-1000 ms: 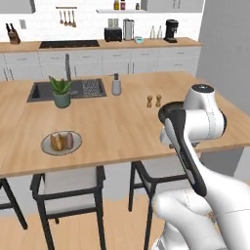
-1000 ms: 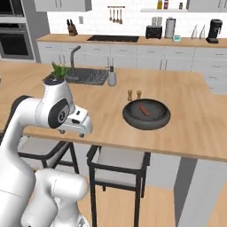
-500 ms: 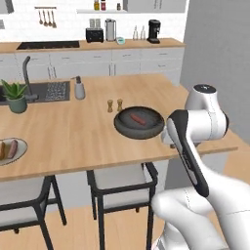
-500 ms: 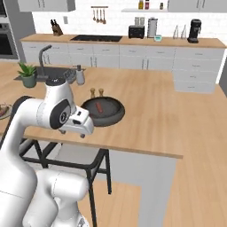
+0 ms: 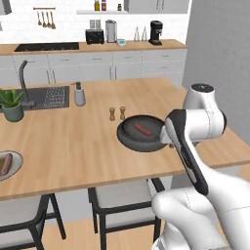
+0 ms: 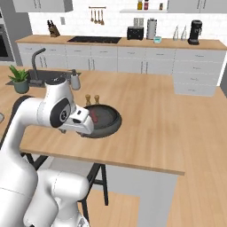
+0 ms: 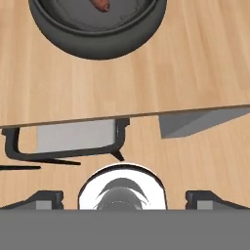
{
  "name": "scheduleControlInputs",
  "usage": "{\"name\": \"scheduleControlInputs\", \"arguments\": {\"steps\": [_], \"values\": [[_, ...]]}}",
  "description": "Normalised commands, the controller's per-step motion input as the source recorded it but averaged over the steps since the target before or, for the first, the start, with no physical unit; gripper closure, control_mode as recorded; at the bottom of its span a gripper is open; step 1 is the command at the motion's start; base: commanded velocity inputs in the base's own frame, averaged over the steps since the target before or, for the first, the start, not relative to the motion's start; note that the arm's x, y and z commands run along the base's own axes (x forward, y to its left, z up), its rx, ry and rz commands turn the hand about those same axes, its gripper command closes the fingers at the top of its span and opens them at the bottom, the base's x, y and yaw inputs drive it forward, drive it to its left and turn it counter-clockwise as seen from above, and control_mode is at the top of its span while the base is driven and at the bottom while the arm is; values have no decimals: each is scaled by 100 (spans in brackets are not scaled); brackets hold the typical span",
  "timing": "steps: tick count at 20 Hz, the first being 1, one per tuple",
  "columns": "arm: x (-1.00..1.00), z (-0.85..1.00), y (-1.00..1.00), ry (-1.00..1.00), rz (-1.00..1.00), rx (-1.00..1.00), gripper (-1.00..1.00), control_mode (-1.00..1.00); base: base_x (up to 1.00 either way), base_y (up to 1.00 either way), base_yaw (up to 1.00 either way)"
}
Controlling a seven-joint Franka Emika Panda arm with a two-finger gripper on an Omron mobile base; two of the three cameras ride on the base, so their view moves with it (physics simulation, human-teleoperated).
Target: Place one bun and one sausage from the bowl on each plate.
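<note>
The dark round bowl [image 5: 141,134] [image 6: 105,120] sits on the wooden island, just ahead of my arm, with one reddish sausage [image 5: 142,129] [image 6: 94,116] lying in it. In the hand view the bowl [image 7: 97,29] is at the top and the sausage [image 7: 101,5] is cut by the frame's edge. My gripper [image 7: 124,197] hangs off the counter's near edge, short of the bowl, open and holding nothing. A pale grey plate [image 5: 14,168] at the far left edge carries a sausage [image 5: 6,163]. The bun is partly out of view.
Two small shakers [image 5: 117,113] [image 6: 91,99] stand just behind the bowl. A soap dispenser [image 5: 79,94], a sink [image 5: 46,96] and a potted plant [image 5: 12,105] lie to the left. Black stools [image 5: 117,195] [image 7: 63,139] stand under the counter's near edge.
The base has driven to the right along the island, so the whole scene has shifted left. The bowl now sits in front of the arm, the plate at the left edge. The gripper stays open.
</note>
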Motion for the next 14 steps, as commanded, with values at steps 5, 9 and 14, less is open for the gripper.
{"name": "scheduleControlInputs", "arguments": {"steps": [5,9,14], "values": [[98,0,3,0,0,0,-100,-100,0,0,0],[100,-10,17,0,2,2,-100,-100,0,0,0],[100,-34,21,4,15,1,-100,-100,0,0,0]]}}
